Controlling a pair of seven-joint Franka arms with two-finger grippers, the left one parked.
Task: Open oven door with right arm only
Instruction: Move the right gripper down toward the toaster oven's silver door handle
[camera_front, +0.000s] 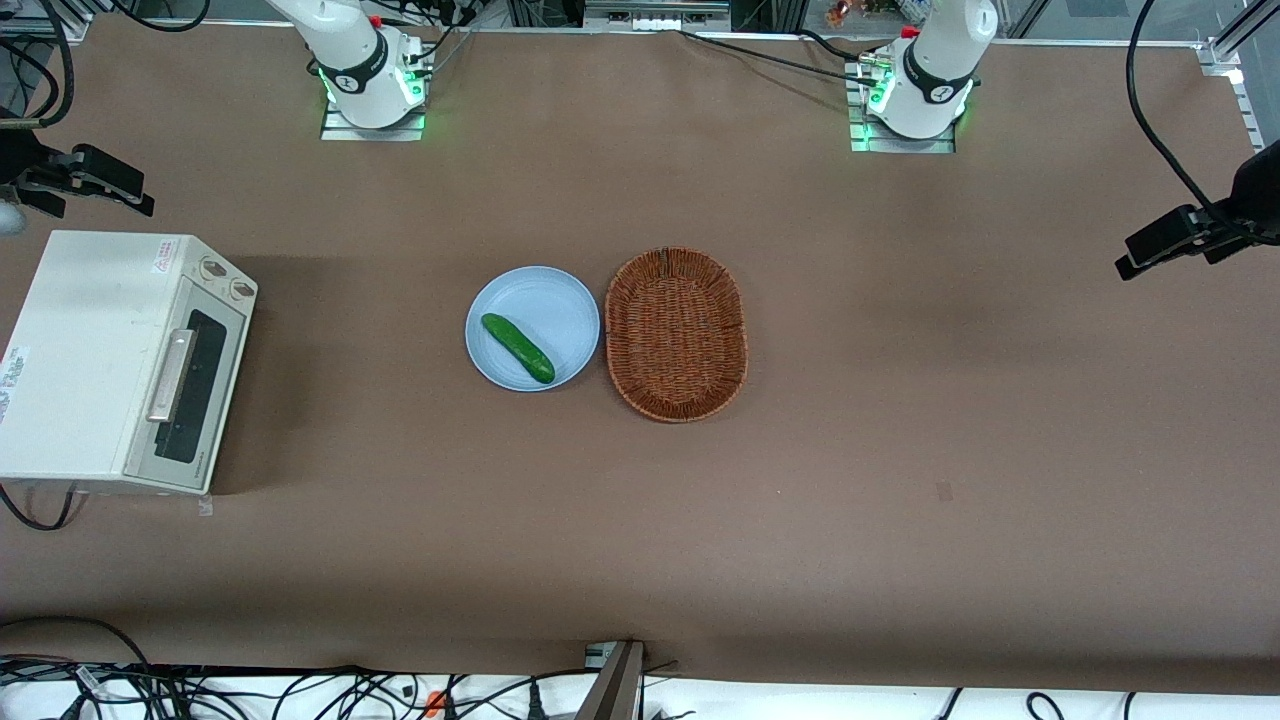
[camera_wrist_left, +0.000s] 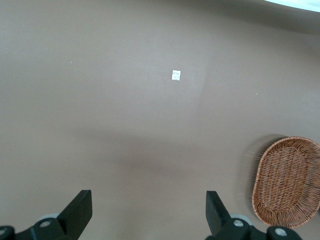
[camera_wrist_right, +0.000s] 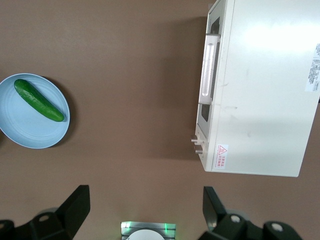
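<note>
One cream-white toaster oven (camera_front: 95, 360) stands toward the working arm's end of the brown table (camera_front: 900, 450), its oven door (camera_front: 190, 385) shut flush, the dark glass window and silver bar handle (camera_wrist_right: 208, 69) facing the blue plate (camera_front: 533, 328) with its cucumber (camera_front: 517, 347) and the wicker basket (camera_front: 677, 333). High above the table between plate and oven, the right arm's gripper (camera_wrist_right: 145, 207) hangs with its fingers (camera_wrist_right: 76, 202) spread wide and empty. Likely risks are the fingers sliding off the smooth bar, or a pull dragging the light oven across the table instead of swinging the door.
</note>
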